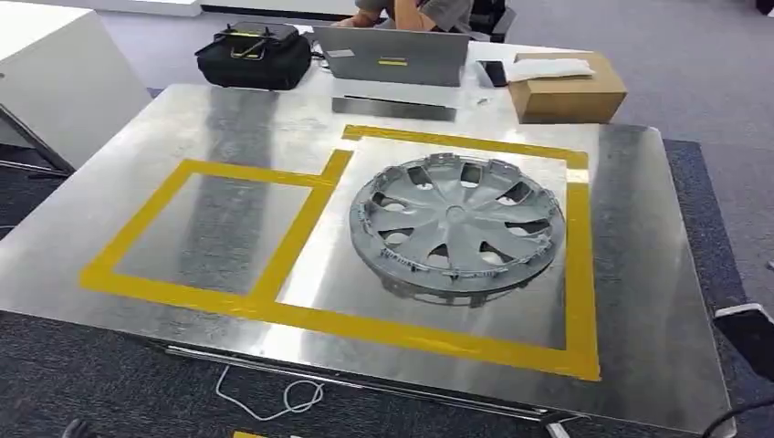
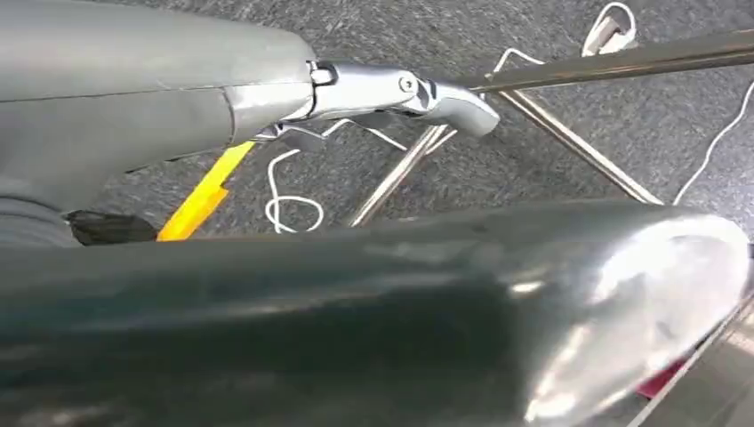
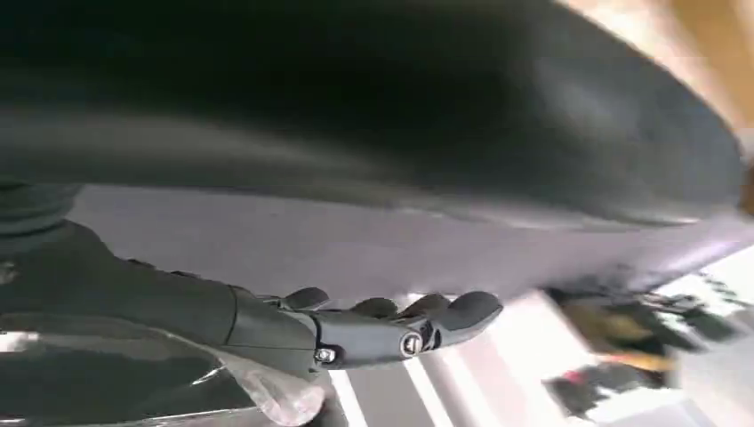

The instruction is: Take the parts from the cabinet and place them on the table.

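I see the left hand (image 2: pixel 391 93) near the floor, fingers stretched out and holding nothing. The right hand (image 3: pixel 391 329) is likewise extended and empty. On the metal table (image 1: pixel 639 274), the silver wheel cover (image 1: pixel 456 224) lies flat inside the larger yellow-taped square (image 1: pixel 575 274). Beyond the wheel cover stand a laptop (image 1: pixel 397 55), a black bag (image 1: pixel 256 55) and a cardboard box (image 1: pixel 566 87).

A black bag (image 1: pixel 255 55) sits at eleven o'clock, a laptop (image 1: pixel 399 57) at twelve, a cardboard box (image 1: pixel 566 87) at one.
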Robot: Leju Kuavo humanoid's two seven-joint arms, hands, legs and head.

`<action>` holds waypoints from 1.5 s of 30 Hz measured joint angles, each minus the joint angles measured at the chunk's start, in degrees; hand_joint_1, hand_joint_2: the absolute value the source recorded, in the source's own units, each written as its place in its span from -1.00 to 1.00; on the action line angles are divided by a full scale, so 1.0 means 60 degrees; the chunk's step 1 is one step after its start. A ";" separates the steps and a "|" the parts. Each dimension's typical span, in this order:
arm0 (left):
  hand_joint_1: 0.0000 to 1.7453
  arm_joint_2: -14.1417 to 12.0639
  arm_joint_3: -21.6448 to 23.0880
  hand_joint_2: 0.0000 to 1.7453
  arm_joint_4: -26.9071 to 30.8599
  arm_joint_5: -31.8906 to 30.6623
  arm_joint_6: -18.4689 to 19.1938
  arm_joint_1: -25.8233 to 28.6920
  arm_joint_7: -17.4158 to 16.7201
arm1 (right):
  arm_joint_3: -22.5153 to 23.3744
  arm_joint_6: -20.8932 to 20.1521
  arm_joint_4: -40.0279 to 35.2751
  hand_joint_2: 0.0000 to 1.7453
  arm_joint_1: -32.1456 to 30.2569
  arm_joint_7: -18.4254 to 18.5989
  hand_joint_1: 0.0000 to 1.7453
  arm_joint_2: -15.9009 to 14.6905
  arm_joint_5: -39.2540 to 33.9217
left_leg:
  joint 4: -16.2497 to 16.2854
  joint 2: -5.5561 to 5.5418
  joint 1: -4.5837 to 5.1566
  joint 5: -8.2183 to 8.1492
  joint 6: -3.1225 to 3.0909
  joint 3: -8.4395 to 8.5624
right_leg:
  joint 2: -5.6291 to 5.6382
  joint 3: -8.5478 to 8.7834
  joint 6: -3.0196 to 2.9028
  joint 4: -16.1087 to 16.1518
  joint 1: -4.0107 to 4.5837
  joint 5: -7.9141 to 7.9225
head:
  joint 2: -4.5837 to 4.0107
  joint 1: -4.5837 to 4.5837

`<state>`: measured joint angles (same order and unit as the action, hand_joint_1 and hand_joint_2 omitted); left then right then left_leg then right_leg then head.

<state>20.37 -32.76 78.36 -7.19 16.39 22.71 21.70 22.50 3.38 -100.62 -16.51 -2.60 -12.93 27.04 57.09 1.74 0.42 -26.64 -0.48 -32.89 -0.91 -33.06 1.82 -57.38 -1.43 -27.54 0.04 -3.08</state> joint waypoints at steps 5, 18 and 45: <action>-1.00 0.0000 0.0018 -1.00 0.0007 0.0004 -0.0047 0.0017 -0.0033 | 0.0598 -0.0206 0.0432 -1.00 -0.0035 -0.0180 -1.00 0.0458 0.0418 | 0.0013 0.0000 0.0009 -0.0017 -0.0016 -0.0010 | 0.0002 0.0008 0.0009 -0.0001 -0.0007 -0.0002 | 0.0000 -0.0004; -1.00 0.0073 0.0178 -1.00 0.0182 0.0222 -0.0367 0.0107 -0.0226 | 0.4619 -0.1577 0.2895 -1.00 0.0464 -0.0874 -1.00 0.3008 0.4197 | -0.0197 0.0404 -0.0027 0.0088 -0.0342 0.0090 | 0.0113 -0.0888 0.0301 -0.2369 -0.0057 -0.1221 | 0.0000 -0.0026; -1.00 0.0069 0.0258 -1.00 0.0503 0.0743 -0.0750 0.0365 -0.0648 | 0.5994 -0.1704 0.5201 -1.00 0.0867 -0.0371 -1.00 0.5434 0.7278 | -0.0227 -0.0188 -0.0111 -0.0070 -0.0307 0.0352 | 0.0249 -0.0663 0.0143 -0.1798 0.0047 -0.1592 | 0.0000 -0.0018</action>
<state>20.79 -31.21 81.37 -2.73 11.89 24.90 17.81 58.47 -6.84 -69.42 -11.30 -4.83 19.67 70.71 55.73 0.61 -0.24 -27.06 -2.32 -30.78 0.58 -37.04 2.68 -68.17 -1.15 -37.09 0.04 -3.19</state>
